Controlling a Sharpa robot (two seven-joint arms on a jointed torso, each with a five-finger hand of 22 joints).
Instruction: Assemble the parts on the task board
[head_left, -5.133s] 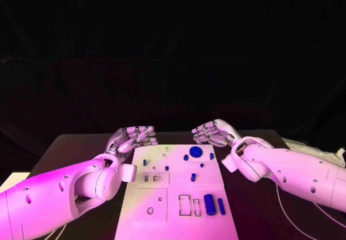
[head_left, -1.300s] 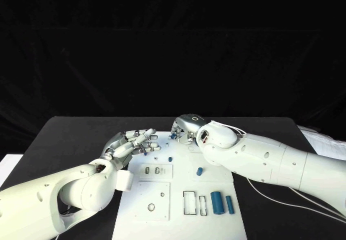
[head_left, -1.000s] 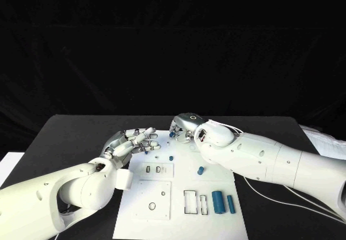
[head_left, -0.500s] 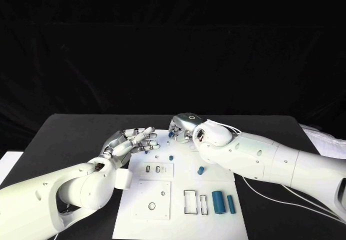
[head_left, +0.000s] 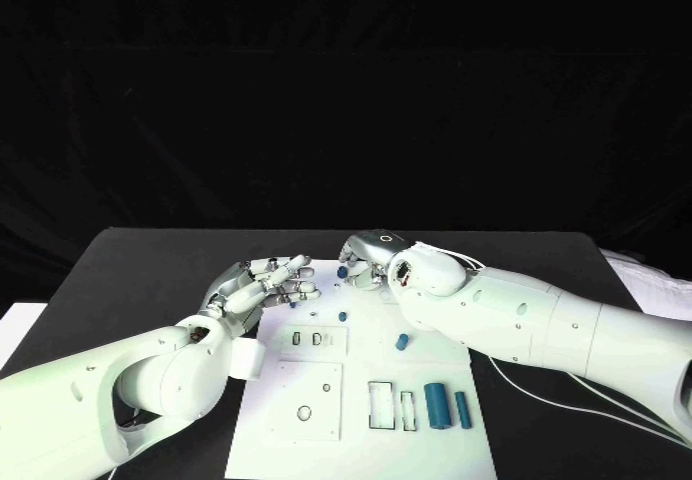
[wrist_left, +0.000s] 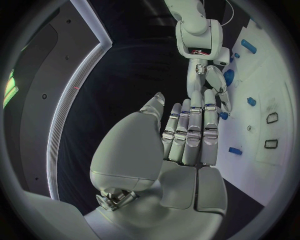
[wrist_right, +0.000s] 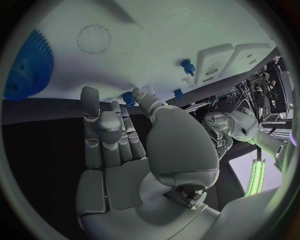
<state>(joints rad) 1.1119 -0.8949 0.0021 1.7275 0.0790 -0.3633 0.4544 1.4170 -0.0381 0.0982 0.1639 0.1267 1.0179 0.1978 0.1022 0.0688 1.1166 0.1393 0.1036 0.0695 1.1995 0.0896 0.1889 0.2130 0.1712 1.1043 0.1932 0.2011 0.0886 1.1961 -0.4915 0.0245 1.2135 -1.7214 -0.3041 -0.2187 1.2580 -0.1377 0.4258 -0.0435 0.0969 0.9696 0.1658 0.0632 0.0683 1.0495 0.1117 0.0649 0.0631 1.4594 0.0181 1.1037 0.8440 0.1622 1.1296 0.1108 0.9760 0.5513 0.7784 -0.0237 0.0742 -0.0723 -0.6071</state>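
Observation:
The white task board lies in the middle of the table. My right hand reaches over the board's far end, and its thumb and fingers are opening beside a small blue part. A blue toothed wheel sits on the board beside that hand. My left hand hovers at the board's far left edge, holding nothing, with its fingers stretched out. Two blue bars lie near the front right, and a short blue part lies mid-board.
Empty slots and an oval hole mark the board's near half. Small blue pegs stand at the board's far left. Black table lies open on both sides. White cables trail under the right arm.
Since five seconds ago my right arm has swung left across the board's far end, covering the wheel. Over the last second my left hand has hardly moved, while my right hand has shifted a little.

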